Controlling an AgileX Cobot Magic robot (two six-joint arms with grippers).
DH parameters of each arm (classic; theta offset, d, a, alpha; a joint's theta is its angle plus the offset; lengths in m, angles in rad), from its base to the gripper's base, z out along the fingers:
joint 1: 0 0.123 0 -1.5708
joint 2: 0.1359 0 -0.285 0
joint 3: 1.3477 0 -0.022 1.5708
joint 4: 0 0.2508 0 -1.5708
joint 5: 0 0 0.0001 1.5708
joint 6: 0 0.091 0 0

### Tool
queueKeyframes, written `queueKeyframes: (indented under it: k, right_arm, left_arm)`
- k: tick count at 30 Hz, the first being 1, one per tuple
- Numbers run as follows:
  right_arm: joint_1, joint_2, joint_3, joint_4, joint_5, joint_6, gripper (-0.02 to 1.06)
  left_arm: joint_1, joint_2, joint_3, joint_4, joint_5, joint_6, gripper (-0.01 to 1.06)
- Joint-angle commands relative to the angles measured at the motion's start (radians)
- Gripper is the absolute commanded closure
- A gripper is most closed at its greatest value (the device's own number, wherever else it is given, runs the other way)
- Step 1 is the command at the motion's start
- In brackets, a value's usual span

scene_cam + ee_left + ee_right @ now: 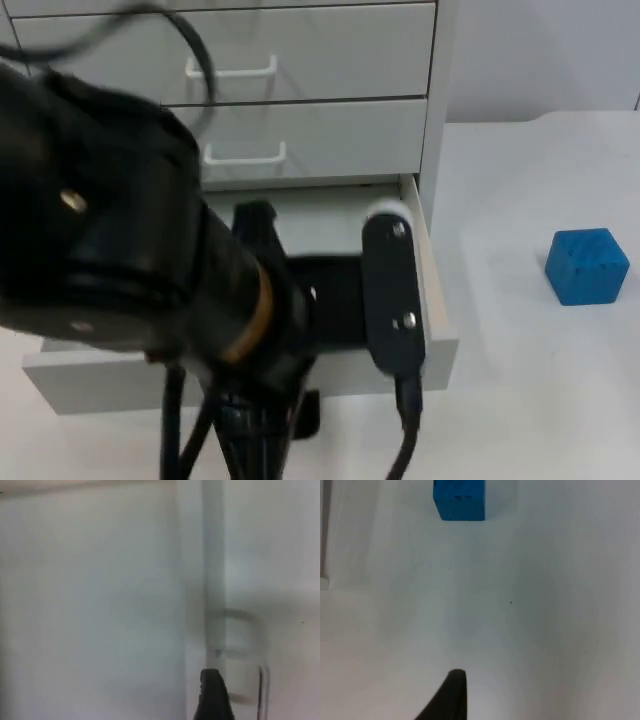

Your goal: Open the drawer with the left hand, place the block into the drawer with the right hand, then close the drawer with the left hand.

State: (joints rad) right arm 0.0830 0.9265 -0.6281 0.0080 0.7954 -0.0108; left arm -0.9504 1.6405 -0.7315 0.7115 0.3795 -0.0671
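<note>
The bottom drawer [432, 300] of the white cabinet [330, 60] stands pulled out toward the tabletop's [540, 400] front edge, its cavity open upward, so the opening step looks done and the tray is ready to receive something. The left claw [300, 415] sits at the drawer's front panel, just where it would need to be to pull or later push; whether its fingers are parted or closed I cannot tell. In the left wrist view the drawer's handle [250, 665] lies close beside the black fingertip.

The block [587, 265] rests on the tabletop well apart from the drawer, toward the right edge, untouched. It is a bright blue cube, matte, with crisp edges and faint dark marks on one face [459, 499]. The right claw [451, 695] hangs above bare tabletop short of the block, gripping nothing; how its fingers stand I cannot tell
</note>
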Motion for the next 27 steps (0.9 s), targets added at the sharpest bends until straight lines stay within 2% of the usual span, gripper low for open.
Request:
queueKeyframes:
  k: [1,4,10,16,18,20,21,22,26,27]
  right_arm:
    - [-0.002,-0.001,-0.004,0.003,-0.006,-0.002,-0.01]
    - [-0.002,-0.001,-0.004,0.003,-0.006,-0.002,-0.01]
    - [-0.002,-0.001,-0.004,0.003,-0.006,-0.002,-0.01]
    - [-0.002,-0.001,-0.004,0.003,-0.006,-0.002,-0.01]
    - [-0.002,-0.001,-0.004,0.003,-0.006,-0.002,-0.01]
    - [-0.002,-0.001,-0.004,0.002,-0.004,-0.002,-0.01]
    - [-0.002,-0.001,-0.004,0.002,-0.004,-0.002,-0.01]
    - [-0.002,-0.001,-0.004,0.005,-0.004,-0.002,-0.01]
    - [-0.002,-0.001,-0.004,0.014,-0.004,-0.002,-0.01]
    - [-0.002,-0.001,-0.004,0.014,-0.004,-0.002,-0.01]
  left_arm:
    - [-0.006,-0.067,-0.001,-0.065,0.058,0.004,0.5]
    - [-0.006,-0.16,-0.001,-0.081,0.126,0.011,0.5]
    - [-0.006,-0.269,-0.001,-0.13,0.199,0.009,0.5]
    - [0.03,-0.316,-0.001,-0.157,0.237,-0.041,0.5]
    - [0.086,-0.346,-0.001,-0.194,0.235,-0.049,0.5]
    - [0.195,-0.388,-0.001,-0.247,0.235,-0.049,0.5]
    - [0.195,-0.388,-0.001,-0.247,0.235,-0.049,0.5]
    - [0.239,-0.409,-0.003,-0.277,0.232,-0.049,0.5]
    - [0.469,-0.492,-0.034,-0.436,0.232,-0.049,0.5]
    - [0.469,-0.492,-0.034,-0.436,0.232,-0.049,0.5]
